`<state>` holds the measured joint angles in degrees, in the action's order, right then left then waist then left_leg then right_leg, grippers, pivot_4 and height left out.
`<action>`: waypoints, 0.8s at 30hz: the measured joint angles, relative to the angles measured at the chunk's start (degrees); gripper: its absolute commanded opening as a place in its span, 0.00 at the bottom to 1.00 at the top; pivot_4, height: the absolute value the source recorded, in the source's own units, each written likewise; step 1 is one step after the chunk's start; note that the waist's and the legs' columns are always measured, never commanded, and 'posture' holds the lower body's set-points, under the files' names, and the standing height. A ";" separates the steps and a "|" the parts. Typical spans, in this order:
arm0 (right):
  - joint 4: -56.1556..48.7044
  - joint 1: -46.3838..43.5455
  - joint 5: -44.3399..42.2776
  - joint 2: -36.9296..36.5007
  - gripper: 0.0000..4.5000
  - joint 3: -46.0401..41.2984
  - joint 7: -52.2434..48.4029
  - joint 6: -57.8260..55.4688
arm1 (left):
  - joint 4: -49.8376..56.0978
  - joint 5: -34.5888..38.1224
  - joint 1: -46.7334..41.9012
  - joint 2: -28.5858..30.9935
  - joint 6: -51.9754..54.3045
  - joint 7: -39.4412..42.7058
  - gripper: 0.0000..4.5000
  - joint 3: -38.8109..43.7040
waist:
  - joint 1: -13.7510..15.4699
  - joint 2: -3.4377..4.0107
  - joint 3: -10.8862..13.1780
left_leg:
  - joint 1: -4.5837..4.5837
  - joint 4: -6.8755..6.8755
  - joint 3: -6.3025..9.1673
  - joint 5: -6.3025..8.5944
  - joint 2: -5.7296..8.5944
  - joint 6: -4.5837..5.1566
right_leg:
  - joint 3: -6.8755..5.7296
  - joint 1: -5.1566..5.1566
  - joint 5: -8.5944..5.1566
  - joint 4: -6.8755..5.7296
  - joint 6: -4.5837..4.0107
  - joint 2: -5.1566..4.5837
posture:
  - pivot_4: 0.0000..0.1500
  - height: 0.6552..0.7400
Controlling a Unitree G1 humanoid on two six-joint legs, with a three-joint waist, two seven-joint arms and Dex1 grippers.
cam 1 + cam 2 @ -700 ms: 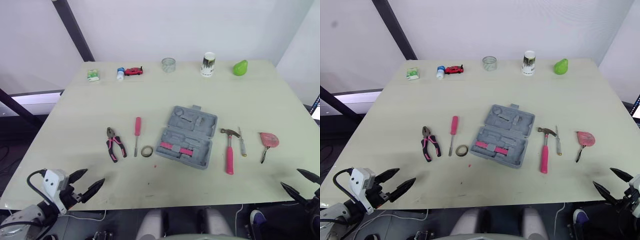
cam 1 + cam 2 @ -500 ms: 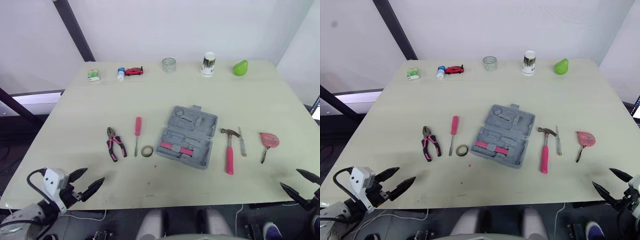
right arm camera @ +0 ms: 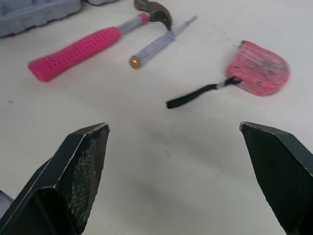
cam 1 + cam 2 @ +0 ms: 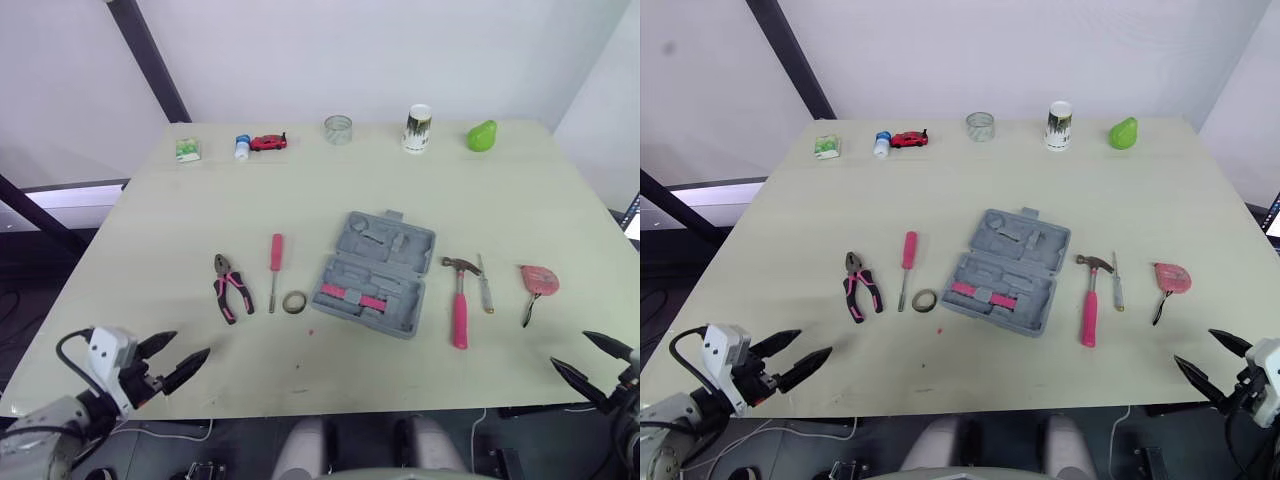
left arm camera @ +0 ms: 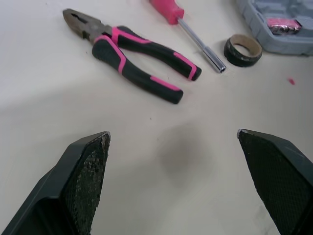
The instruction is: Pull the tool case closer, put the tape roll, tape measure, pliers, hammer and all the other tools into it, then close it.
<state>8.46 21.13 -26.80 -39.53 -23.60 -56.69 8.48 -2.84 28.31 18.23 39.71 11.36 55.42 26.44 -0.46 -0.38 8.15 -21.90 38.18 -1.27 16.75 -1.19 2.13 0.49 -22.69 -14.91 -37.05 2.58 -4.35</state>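
Stage judged: opening pull, not begun. Tool case [image 4: 375, 273] open at centre of table [image 4: 300, 200], pliers [image 4: 230, 290] and tape roll [image 4: 293, 302] left of it, hammer [image 4: 458, 300] and tape measure [image 4: 538, 280] right. Left gripper [image 4: 190, 345] and right gripper [image 4: 569, 348] spread wide, empty, at near edge; forward reach needed to draw case in

Open grey tool case [image 4: 376, 271] mid-table, tools alongside

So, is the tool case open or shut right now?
Open: the tool case lies spread flat, its moulded grey slots facing up, with a pink piece in the near half.
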 measured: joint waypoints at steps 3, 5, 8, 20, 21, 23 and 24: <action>-5.58 -2.70 0.66 0.10 1.00 1.86 4.07 -5.51 | 0.11 0.30 -4.90 0.59 2.80 0.13 0.99 -1.97 | -0.03 0.01 0.00 | -0.01 0.05 -0.01 0.00 0.00 0.00 | 0.00 0.00 0.01 -0.01 0.01 0.00 | 1.00 1.00; -9.45 -5.31 1.12 0.10 1.00 3.60 6.59 -9.43 | 1.11 0.85 -8.77 0.71 4.54 0.75 0.99 -4.13 | -0.05 -0.01 0.00 | -0.02 0.06 0.00 -0.01 0.00 0.00 | -0.03 0.00 0.01 -0.01 0.01 0.00 | 1.00 1.00; -14.28 -9.25 1.43 0.08 1.00 7.24 9.41 -16.12 | 0.95 1.00 -15.46 2.05 6.38 2.18 0.99 -7.05 | -0.06 -0.01 0.00 | -0.08 0.04 0.04 -0.01 0.01 0.00 | -0.12 -0.02 0.02 -0.01 0.02 0.03 | 1.00 1.00; -11.45 -32.01 9.41 2.63 0.28 24.16 12.26 -29.49 | -30.87 -10.98 -51.27 -3.56 -1.75 11.47 0.30 -24.94 | -0.06 -0.12 0.17 | -0.50 0.36 0.18 -0.08 0.42 0.02 | -0.55 -0.29 0.21 -0.13 0.33 0.78 | 1.00 1.00; -11.12 -32.78 9.77 2.87 0.18 24.96 12.33 -29.93 | -32.72 -11.52 -52.51 -3.99 -2.49 11.75 0.19 -25.24 | -0.12 -0.12 0.16 | -0.67 0.41 0.19 -0.09 0.42 0.00 | -0.56 -0.43 0.21 -0.16 0.34 0.79 | 1.00 1.00; -9.60 -34.92 10.97 3.68 0.00 26.27 12.97 -31.72 | -39.06 -13.36 -56.61 -5.40 -4.89 12.22 0.01 -26.17 | -0.24 -0.16 0.19 | -1.11 0.60 0.16 -0.23 0.49 -0.23 | -0.54 -0.83 0.21 -0.42 0.35 0.76 | 1.00 1.00; -8.98 -35.63 11.43 3.90 0.00 26.82 13.21 -32.18 | -41.02 -13.92 -57.86 -5.82 -5.55 12.38 0.01 -26.50 | -0.24 -0.17 0.20 | -1.11 0.63 0.16 -0.23 0.52 -0.23 | -0.54 -0.83 0.20 -0.47 0.37 0.75 | 1.00 1.00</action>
<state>-0.52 -14.50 -15.37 -35.63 3.22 -43.47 -23.70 -43.85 14.39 -39.64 33.89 5.82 67.81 -0.06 -0.70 -0.55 8.35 -23.01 38.81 -1.11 16.53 -0.66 1.90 -0.05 -23.52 -14.70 -37.52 2.95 -3.59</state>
